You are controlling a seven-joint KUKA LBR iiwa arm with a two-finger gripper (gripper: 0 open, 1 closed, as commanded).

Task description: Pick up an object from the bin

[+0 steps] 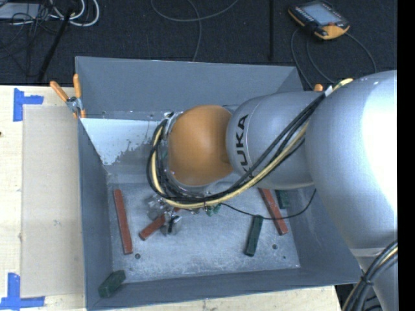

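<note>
- One short red-brown stick lies left of centre on the bin floor, at the jaws.
- Jaws apart or together: cannot tell.
- Best centre across the stick, then lift straight.

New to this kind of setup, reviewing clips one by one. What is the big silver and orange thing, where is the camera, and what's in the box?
The big silver shape is a robot arm reaching in from the right. The orange dome is a cover on its wrist, with cables round it. The one camera looks down from above, slightly to one side, on a grey metal bin. Below the dome the jaws are down near the bin floor, right beside a short reddish-brown piece; I cannot tell whether it is held. Loose on the floor lie a long reddish-brown stick at the left, a dark green stick toward the right, another reddish stick partly under the arm, and a dark green block at the near left corner.
</note>
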